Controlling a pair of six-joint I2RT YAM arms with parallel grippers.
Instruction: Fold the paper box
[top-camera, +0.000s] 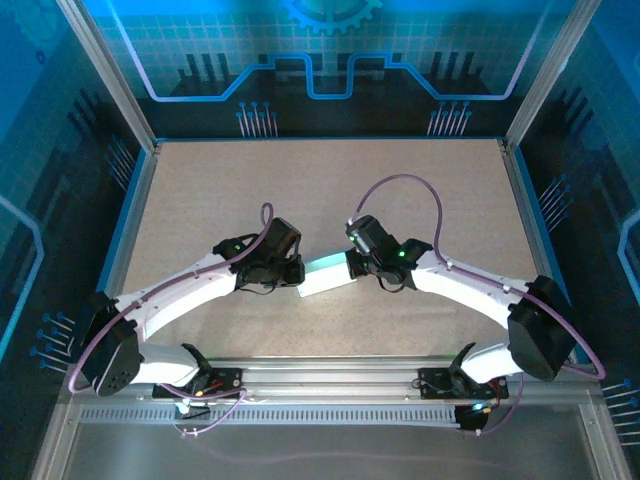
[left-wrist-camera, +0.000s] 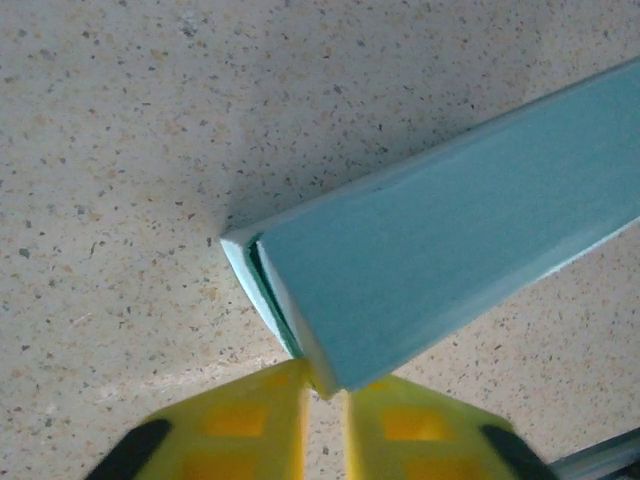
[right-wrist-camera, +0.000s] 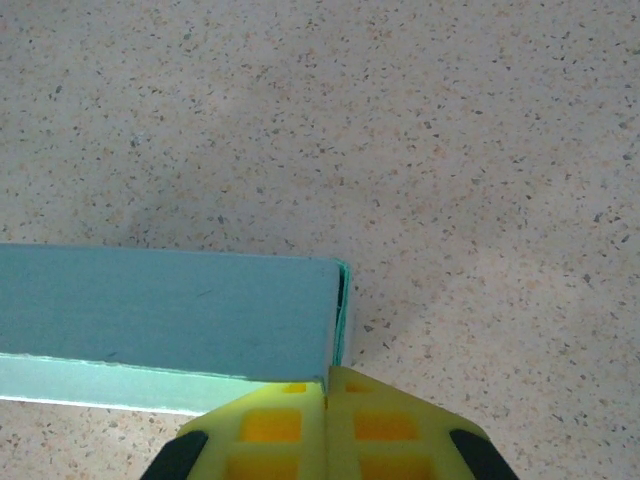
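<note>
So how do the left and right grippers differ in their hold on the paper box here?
The left gripper keeps a narrow gap between its yellow fingers, with a corner of the paper box wedged in it. The right gripper has its fingers pressed to a thin seam at the box's corner. In the left wrist view the box runs diagonally up and right. In the right wrist view it lies level, off to the left. Both grippers are closed at an end of the box.

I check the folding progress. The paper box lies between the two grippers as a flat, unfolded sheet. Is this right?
Not a flat sheet: the paper box is already a long folded box with a tucked end, as the left wrist view shows. It does lie between the left gripper and right gripper.
</note>
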